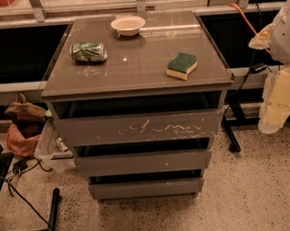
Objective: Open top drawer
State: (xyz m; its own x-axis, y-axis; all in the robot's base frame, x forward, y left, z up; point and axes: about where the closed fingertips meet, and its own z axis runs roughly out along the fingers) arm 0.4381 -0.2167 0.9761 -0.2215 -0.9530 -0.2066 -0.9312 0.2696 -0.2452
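The top drawer is the tallest of three grey-brown fronts of the cabinet, with whitish scratches across its face. A dark gap shows between it and the cabinet top. Two shorter fronts sit below it, the middle one and the bottom one. My gripper hangs on the white and yellowish arm at the right edge of the view. It is to the right of the cabinet above the top drawer's height, and apart from it.
On the cabinet top lie a green can on its side, a white bowl and a green-yellow sponge. Bags, cables and a black pole are on the floor at left. A black stand leg is at right.
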